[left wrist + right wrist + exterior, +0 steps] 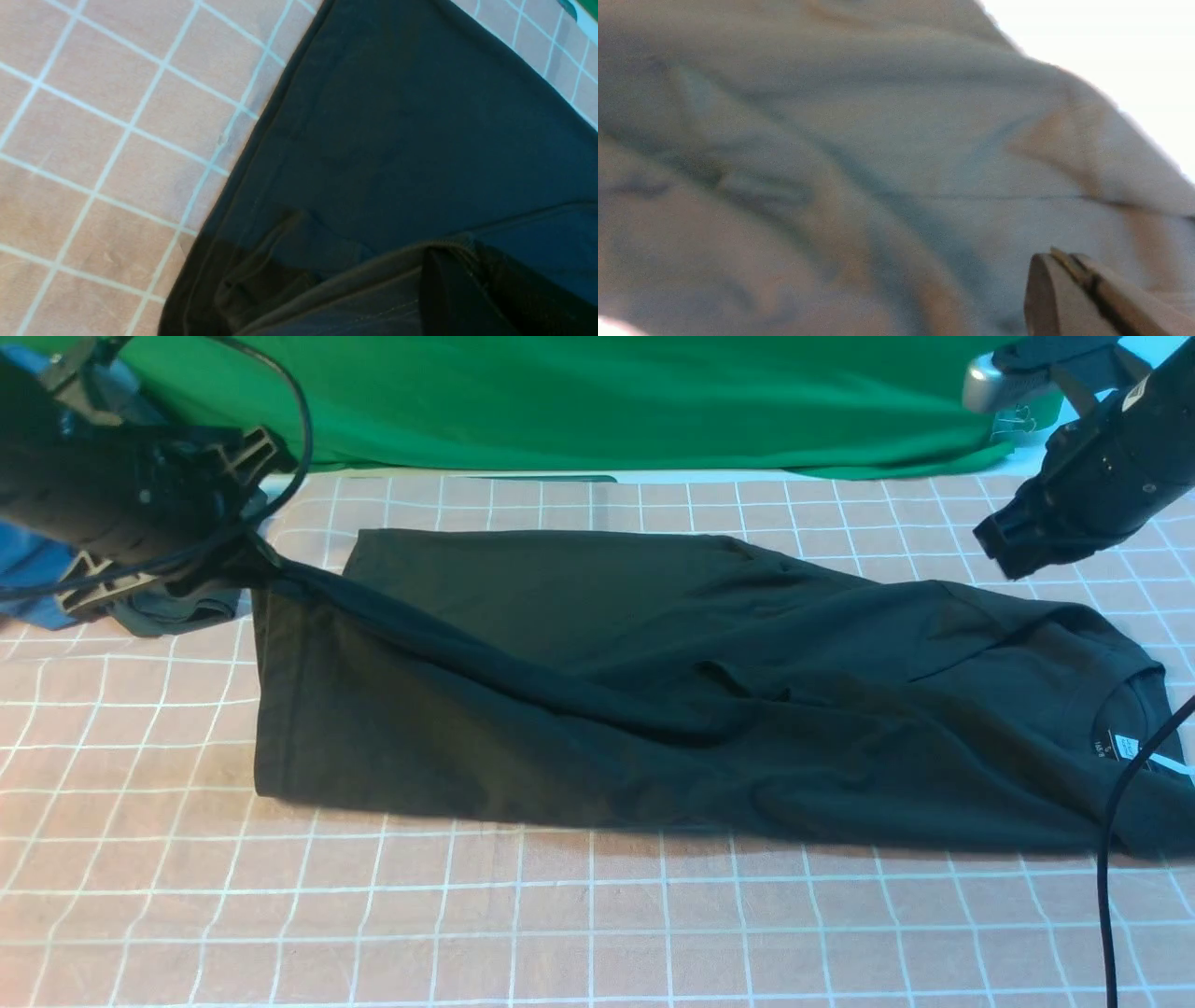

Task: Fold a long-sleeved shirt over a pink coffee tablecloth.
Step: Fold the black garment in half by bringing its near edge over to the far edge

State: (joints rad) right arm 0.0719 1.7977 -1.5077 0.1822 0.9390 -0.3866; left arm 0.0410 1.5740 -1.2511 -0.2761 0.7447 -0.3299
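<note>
The black long-sleeved shirt (653,709) lies lengthwise on the pink coffee tablecloth (560,915), its collar and white neck label (1134,751) at the right. My left gripper (254,558) is shut on the shirt's edge at its left end, and a taut ridge of cloth runs from there toward the middle. In the left wrist view the shirt's (397,140) hem drapes over the dark left gripper (444,280). My right gripper (1004,546) hovers above the shirt's right shoulder, shut and holding nothing. In the right wrist view its closed tips (1057,261) stand over the washed-out shirt (831,163).
A bright green cloth (607,401) hangs along the back. A blue garment (33,579) and a dark grey-green garment (177,611) lie at the far left under my left arm. A black cable (1111,859) hangs at the right edge. A metal clamp (990,378) sits top right.
</note>
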